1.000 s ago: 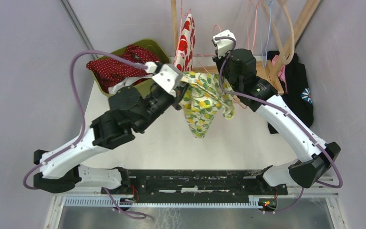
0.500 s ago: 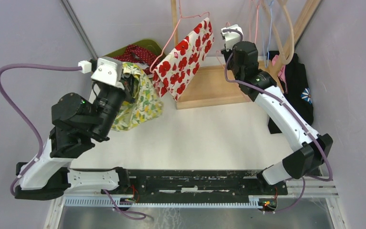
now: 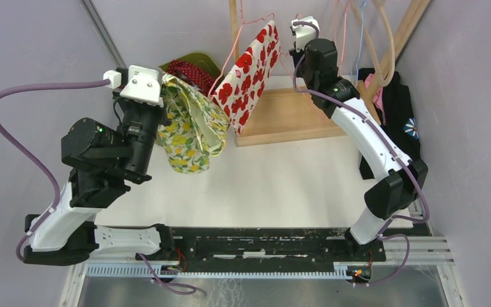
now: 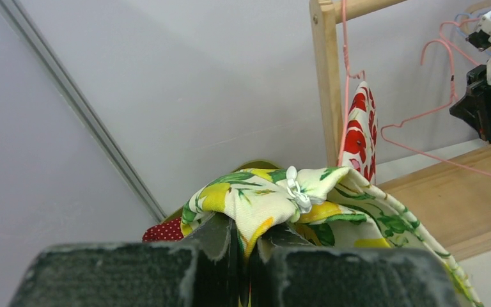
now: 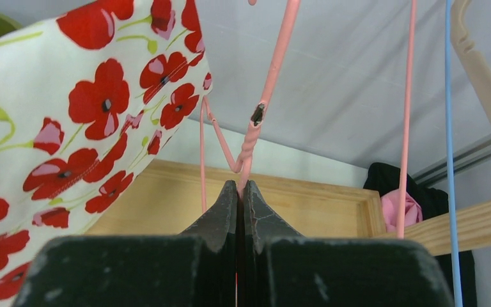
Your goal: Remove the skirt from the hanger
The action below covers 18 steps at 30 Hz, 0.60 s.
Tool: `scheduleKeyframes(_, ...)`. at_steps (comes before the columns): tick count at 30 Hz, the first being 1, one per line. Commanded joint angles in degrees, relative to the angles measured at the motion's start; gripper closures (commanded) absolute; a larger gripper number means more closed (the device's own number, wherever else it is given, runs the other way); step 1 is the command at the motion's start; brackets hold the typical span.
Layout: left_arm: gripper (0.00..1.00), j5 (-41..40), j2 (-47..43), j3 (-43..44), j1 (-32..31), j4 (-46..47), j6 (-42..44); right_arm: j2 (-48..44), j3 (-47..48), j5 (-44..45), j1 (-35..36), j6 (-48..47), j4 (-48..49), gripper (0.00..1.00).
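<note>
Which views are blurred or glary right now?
Top external: evenly lit, sharp, no glare. Left wrist: the left fingers at the bottom edge are soft, while the lemon-print skirt they pinch is in focus. Right wrist: the right fingers are blurred up close, while the pink hanger they clamp is crisp.

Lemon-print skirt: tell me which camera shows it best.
The top external view: the lemon-print skirt hangs there in full. The left wrist view shows only its bunched top edge clamped in the left pincer. The right wrist view misses it, showing the pink hanger in the right pincer.
</note>
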Motion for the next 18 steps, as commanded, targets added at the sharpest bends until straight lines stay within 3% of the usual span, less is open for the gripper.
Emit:
scheduleKeyframes(1, 0.97, -2.12, -0.59, 4.15, -0.15, -0.97, 0.54, 2.08, 6.02, -1.27, -1.30, 2.15, 3.76, 0.99)
scheduleKeyframes(4, 0.97, -0.06, 3.77, 12.12, -0.14, -7.23, -1.11, 3.51, 7.66, -1.72, -1.70, 2.93, 3.77, 0.99)
scheduleKeyframes(10, 0.97, 7.27, 16.02, 37.15, -0.14, -17.88, -0.57, 4.27, 8.33, -2.01, -2.20, 3.42, 3.66, 0.99)
scheduleKeyframes(18, 0.97, 1.18, 12.73, 33.34, -0.14, -13.61, 6.14, 4.23, 8.65, -2.32, -2.81, 3.66, 3.67, 0.99)
